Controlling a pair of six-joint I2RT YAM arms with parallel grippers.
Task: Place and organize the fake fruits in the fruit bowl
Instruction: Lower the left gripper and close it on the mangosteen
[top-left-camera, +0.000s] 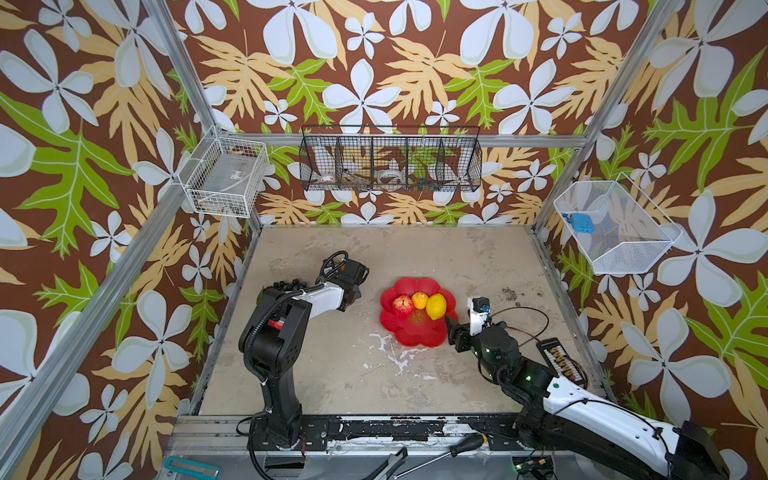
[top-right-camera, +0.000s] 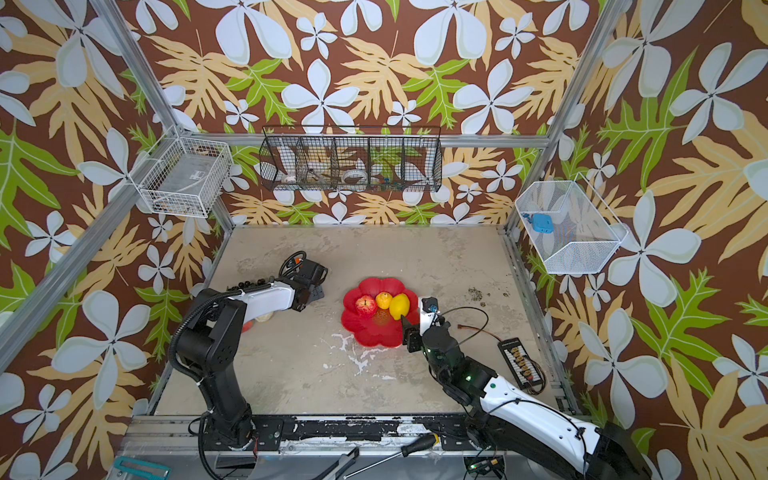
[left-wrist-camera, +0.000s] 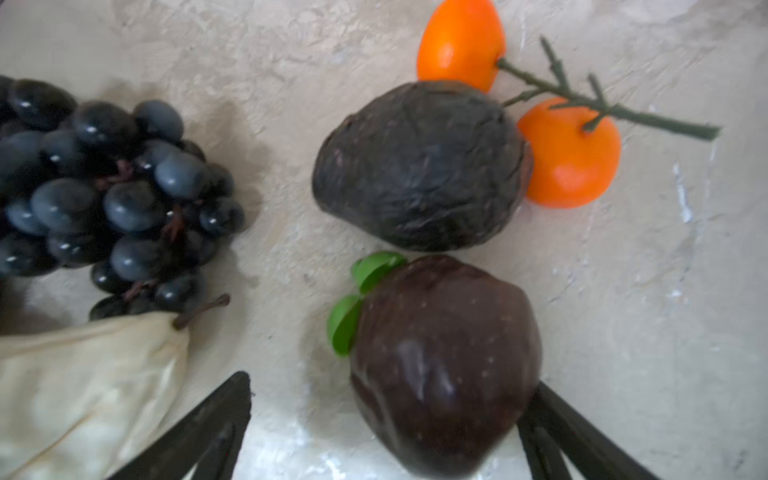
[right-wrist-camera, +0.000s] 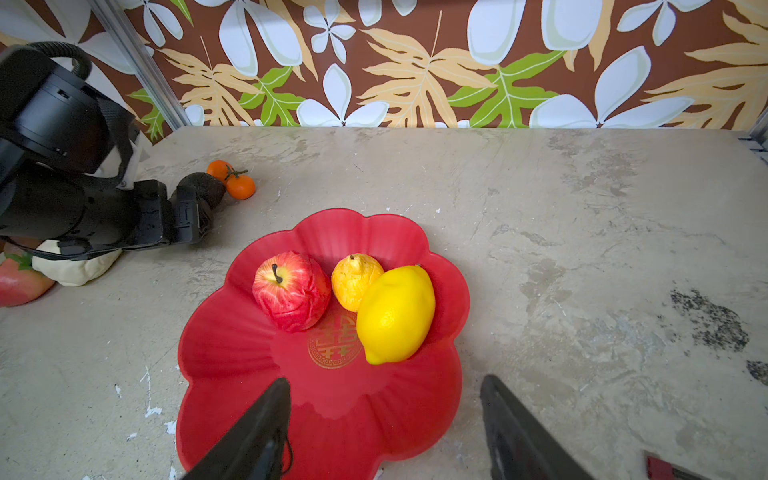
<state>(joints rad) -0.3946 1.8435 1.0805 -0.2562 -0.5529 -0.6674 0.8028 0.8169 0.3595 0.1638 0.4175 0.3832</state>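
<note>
The red fruit bowl (top-left-camera: 415, 337) (right-wrist-camera: 232, 345) holds a red apple (right-wrist-camera: 291, 297), a small yellow-orange fruit (right-wrist-camera: 355, 280) and a yellow lemon (right-wrist-camera: 395, 313). My right gripper (right-wrist-camera: 386, 379) (top-left-camera: 453, 331) hangs open and empty over the bowl's near rim. My left gripper (left-wrist-camera: 392, 380) (top-left-camera: 355, 296) is open low over the table, left of the bowl. A dark red strawberry (left-wrist-camera: 444, 365) with green leaves lies between its fingers, against one of them. Past it lie a dark avocado (left-wrist-camera: 419, 166), two stemmed oranges (left-wrist-camera: 569, 158), black grapes (left-wrist-camera: 112, 199) and a cream pear (left-wrist-camera: 83, 386).
A red fruit (right-wrist-camera: 20, 282) and a cream piece (right-wrist-camera: 75, 266) lie under the left arm. A black board with cables (top-left-camera: 559, 357) sits at the table's right edge. A screwdriver (top-left-camera: 465, 446) rests on the front rail. Wire baskets (top-left-camera: 390, 160) hang on the walls.
</note>
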